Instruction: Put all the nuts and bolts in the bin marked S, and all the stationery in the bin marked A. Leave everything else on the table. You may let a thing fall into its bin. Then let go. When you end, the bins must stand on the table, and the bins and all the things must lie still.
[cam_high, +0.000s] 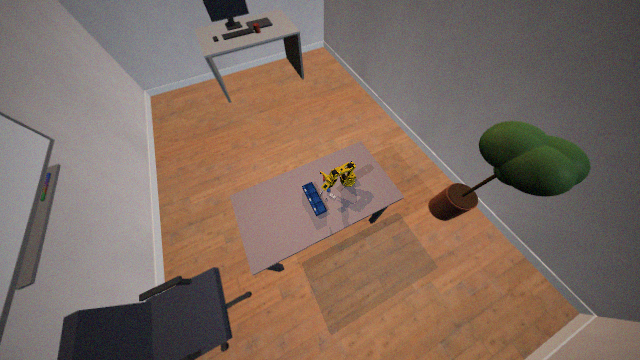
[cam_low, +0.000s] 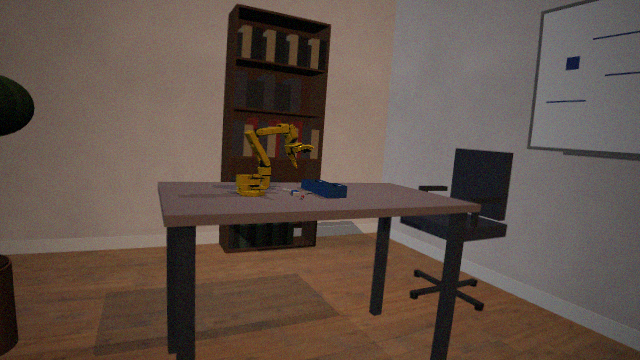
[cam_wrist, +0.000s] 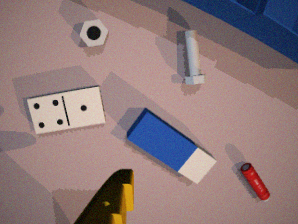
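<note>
Leftmost in the wrist view, ahead of the fingers and a little to their left, a white domino (cam_wrist: 66, 110) lies flat on the table (cam_high: 280, 220) (cam_low: 320, 204) (cam_wrist: 150, 85). It is neither hardware nor stationery, so it should stay there. Farther out beyond the domino sits a hex nut (cam_wrist: 101, 34), flat and outside any bin, still owed to the one marked S.

The gripper (cam_high: 325, 181) (cam_low: 303, 156) is spread wide with nothing between its fingers, raised above the table; the wrist view catches just one yellow finger, at its lower edge. Ahead and to the right of that fingertip lies the eraser (cam_wrist: 165, 145) in its blue sleeve, the piece of stationery in plain sight, waiting for bin A. Past the eraser, near the blue bins (cam_high: 314, 199) (cam_low: 324, 189) (cam_wrist: 240, 25), a bolt (cam_wrist: 193, 57) lies on its side, also for S. Farthest right is a small red cylinder (cam_wrist: 255, 181), probably a battery, which would stay on the table.

So at least three things seem left to sort: nut, bolt and eraser. What the bins already hold, and which letter each bears, is too small to make out, so any finished share cannot be told.
</note>
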